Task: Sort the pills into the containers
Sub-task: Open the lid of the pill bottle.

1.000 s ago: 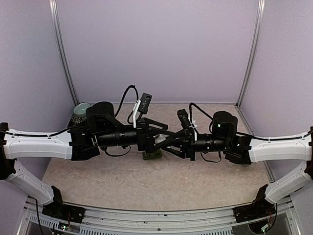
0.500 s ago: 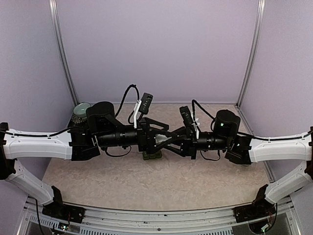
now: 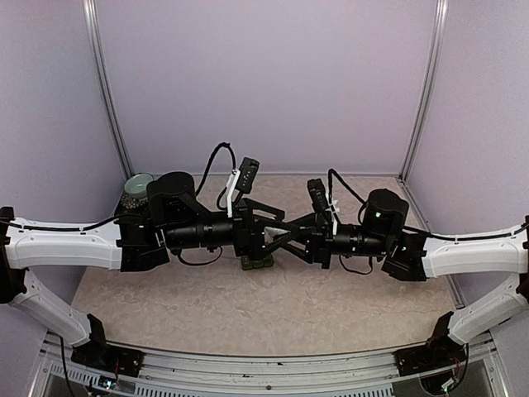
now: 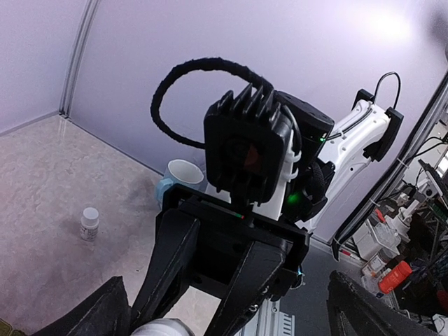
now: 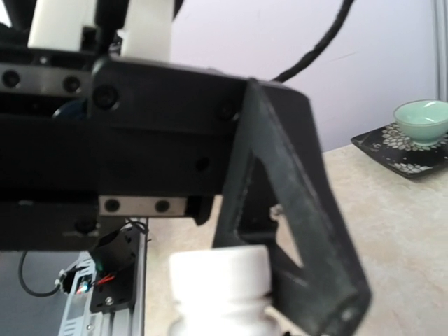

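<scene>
2 claws meet nose to nose at the centre of the overhead view. The right claw (image 4: 171,318) is clamped on a white bottle (image 5: 220,280), with the cap facing the other claw. The left claw (image 3: 275,236) stands wide apart, 1 finger (image 5: 311,245) beside the cap; contact cannot be confirmed. The green containers (image 3: 257,263) sit on the table (image 3: 165,306) directly beneath the claws, partly hidden, so the state of the lids cannot be read. No pills are visible.

Judged step: opening the bottle. The next move calls for the left claw to centre on the cap, close squarely and twist while the right claw holds firm.
</scene>
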